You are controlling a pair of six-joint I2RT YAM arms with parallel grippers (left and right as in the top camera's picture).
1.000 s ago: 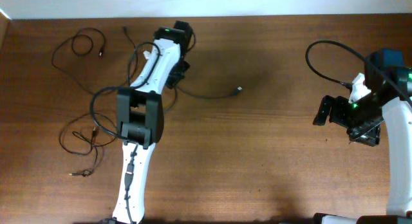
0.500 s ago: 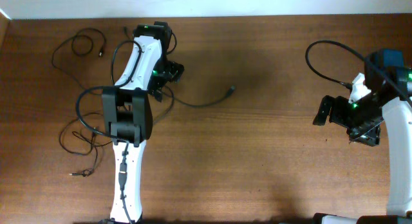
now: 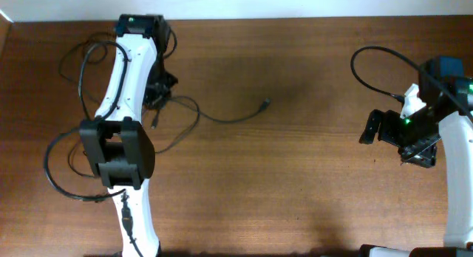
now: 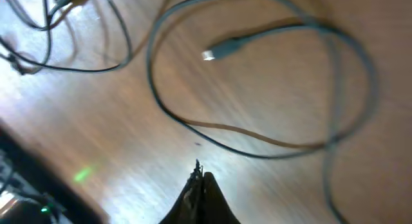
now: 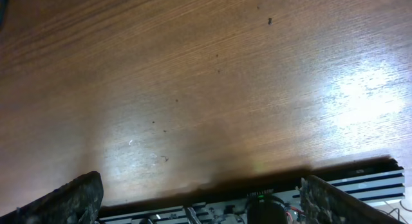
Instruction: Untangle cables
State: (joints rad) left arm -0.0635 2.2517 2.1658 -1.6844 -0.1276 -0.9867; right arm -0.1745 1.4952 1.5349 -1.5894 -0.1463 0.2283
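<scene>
The cables point(image 3: 222, 120) lie on the left half of the wooden table point(image 3: 295, 183). One thin black cord loops openly beside the left arm point(image 3: 118, 139) and ends in a free plug point(image 3: 264, 103); further strands lie at the left rear. The left gripper point(image 4: 198, 180) has its fingers pressed together, with nothing visible between them. The right gripper point(image 5: 203, 185) is spread wide, empty, well apart from the cables.

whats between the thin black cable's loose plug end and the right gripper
Nothing. In the overhead view, only bare brown wooden table lies between the thin black cable's plug and the right gripper.
</scene>
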